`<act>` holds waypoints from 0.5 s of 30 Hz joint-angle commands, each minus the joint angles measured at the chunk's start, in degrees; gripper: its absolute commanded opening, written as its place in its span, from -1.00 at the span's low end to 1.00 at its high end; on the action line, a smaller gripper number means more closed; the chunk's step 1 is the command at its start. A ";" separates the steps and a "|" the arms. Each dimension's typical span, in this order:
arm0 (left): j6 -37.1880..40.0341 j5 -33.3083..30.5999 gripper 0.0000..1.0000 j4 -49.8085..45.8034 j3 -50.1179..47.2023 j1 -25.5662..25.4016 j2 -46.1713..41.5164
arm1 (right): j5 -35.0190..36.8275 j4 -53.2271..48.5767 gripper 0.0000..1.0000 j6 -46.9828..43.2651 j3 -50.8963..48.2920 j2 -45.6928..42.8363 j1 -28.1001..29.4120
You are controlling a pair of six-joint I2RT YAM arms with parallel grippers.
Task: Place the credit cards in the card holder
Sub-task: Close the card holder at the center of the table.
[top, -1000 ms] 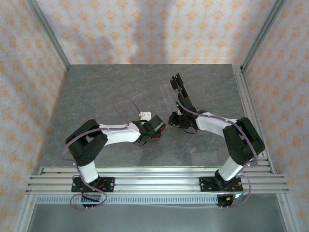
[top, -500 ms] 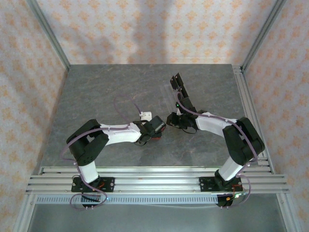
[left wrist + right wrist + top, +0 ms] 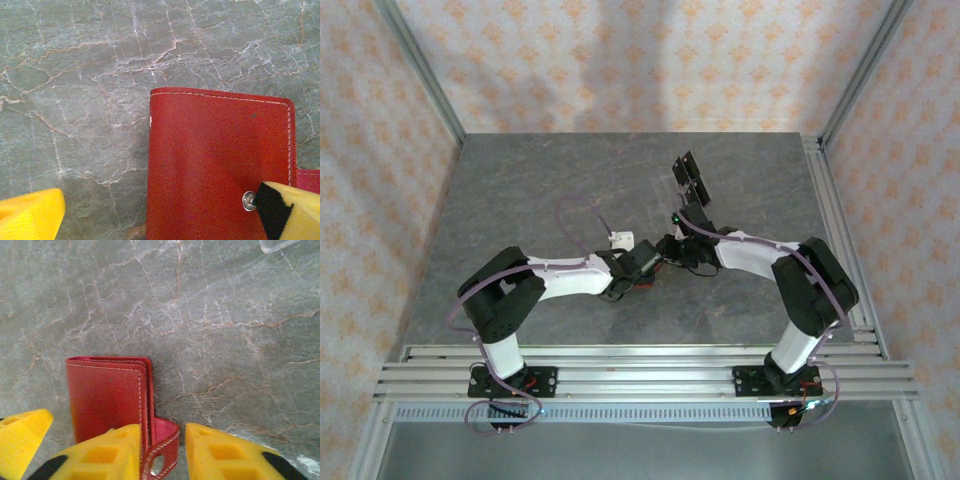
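Jaws of the left gripper [image 3: 150, 215] gape wide over the red stitched leather card holder [image 3: 210, 150]. The right gripper [image 3: 162, 440] narrowly flanks its clasp tab [image 3: 169, 426], and we cannot tell whether it grips.

Card holder [image 3: 215, 160] red with white stitching and a silver snap [image 3: 248, 200]; worktop [image 3: 75, 75] grey-green, veined pale and rust; walls [image 3: 620, 60] cream with peach flowers.

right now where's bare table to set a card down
Bare table far left, between the left wall and the black object; also the near strip along the front rail. Crowded mid-table, where the left tool and right tool meet at the red wallet.
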 commanded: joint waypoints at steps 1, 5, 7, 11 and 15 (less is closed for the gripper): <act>-0.44 -0.61 1.00 -1.01 -0.75 -0.45 0.86 | 0.64 -0.66 -0.65 -0.66 0.80 0.33 0.52; -0.36 -0.66 1.00 -1.01 -0.71 -0.49 0.81 | 1.07 -1.23 -0.96 -0.92 0.51 -0.52 0.47; -0.21 -0.71 1.00 -1.16 -0.37 -0.49 0.83 | 1.08 -1.56 -1.00 -1.05 0.51 -1.05 0.44; 0.13 -0.78 1.00 -1.57 0.19 -0.45 0.74 | 1.34 -2.25 -1.00 -1.32 0.34 -1.85 0.48; 0.22 -0.90 1.00 -1.72 0.17 -0.45 0.75 | 1.33 -2.96 -0.79 -1.58 0.08 -2.81 0.44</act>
